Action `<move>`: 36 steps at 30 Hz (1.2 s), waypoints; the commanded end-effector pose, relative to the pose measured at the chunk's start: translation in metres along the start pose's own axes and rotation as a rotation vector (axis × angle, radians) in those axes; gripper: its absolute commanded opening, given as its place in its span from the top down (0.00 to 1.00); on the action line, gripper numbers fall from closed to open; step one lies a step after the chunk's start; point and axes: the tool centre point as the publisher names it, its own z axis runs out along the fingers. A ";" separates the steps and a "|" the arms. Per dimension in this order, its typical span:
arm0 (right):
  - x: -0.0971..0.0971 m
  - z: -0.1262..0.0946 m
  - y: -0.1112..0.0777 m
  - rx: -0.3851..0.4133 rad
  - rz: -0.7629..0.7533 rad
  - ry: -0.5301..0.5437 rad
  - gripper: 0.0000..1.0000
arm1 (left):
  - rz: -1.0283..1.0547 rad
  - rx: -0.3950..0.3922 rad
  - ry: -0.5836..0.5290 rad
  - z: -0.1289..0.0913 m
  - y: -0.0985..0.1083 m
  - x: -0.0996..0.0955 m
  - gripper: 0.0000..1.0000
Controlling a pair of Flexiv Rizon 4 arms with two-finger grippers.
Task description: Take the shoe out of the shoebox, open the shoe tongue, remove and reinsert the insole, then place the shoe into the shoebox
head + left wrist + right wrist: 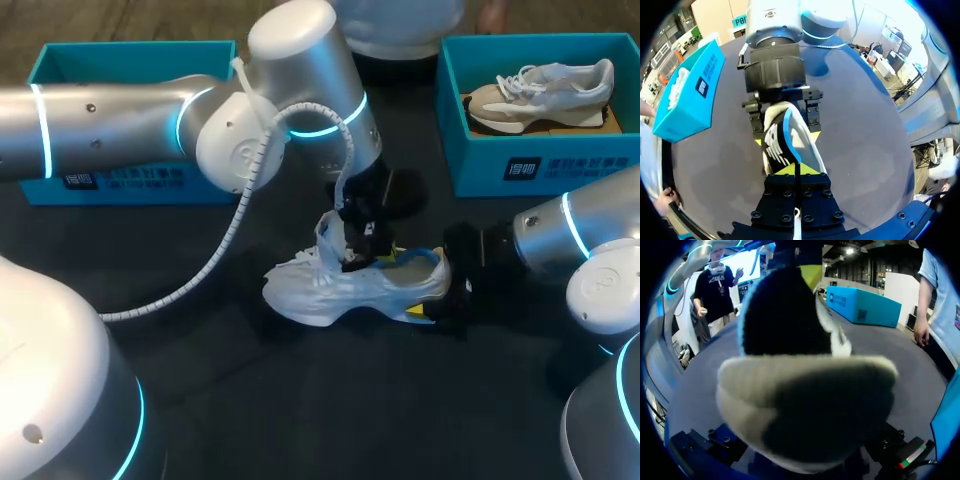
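Gripping the shoe (325, 290) heel from behind, right gripper (428, 285) clenched; left gripper (358, 252) above pinches the insole (777, 147)

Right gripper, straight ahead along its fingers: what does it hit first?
The shoe, heel end: it sits right between the right gripper's fingers. Behind the heel stands the black insole, apparently pinched by the left gripper.

The left gripper (360, 250) closes off the shoe (330, 290) from above at the tongue; the right gripper (412, 283) clamps its heel from both sides. Toe and near side face bare table (300, 400). The left arm (120, 125) and its cable (215, 250) cross before the left box (60, 70); the right box (540, 160) holds a second shoe (540, 95).
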 end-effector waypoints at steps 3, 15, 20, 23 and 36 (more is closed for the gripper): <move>-0.003 0.005 -0.003 0.003 -0.001 -0.002 1.00 | -0.002 -0.021 -0.006 -0.003 -0.002 0.002 1.00; -0.003 0.005 -0.003 0.003 -0.001 -0.002 1.00 | -0.029 0.003 -0.067 -0.021 0.009 0.012 1.00; -0.003 0.005 -0.003 0.003 -0.001 -0.002 1.00 | -0.020 0.005 -0.081 -0.027 0.006 0.013 1.00; -0.003 0.005 -0.003 0.003 -0.001 -0.002 1.00 | -0.021 0.011 -0.091 -0.027 0.005 0.010 1.00; -0.003 0.005 -0.003 0.003 -0.001 -0.002 1.00 | 0.010 0.047 -0.101 -0.031 -0.010 0.004 1.00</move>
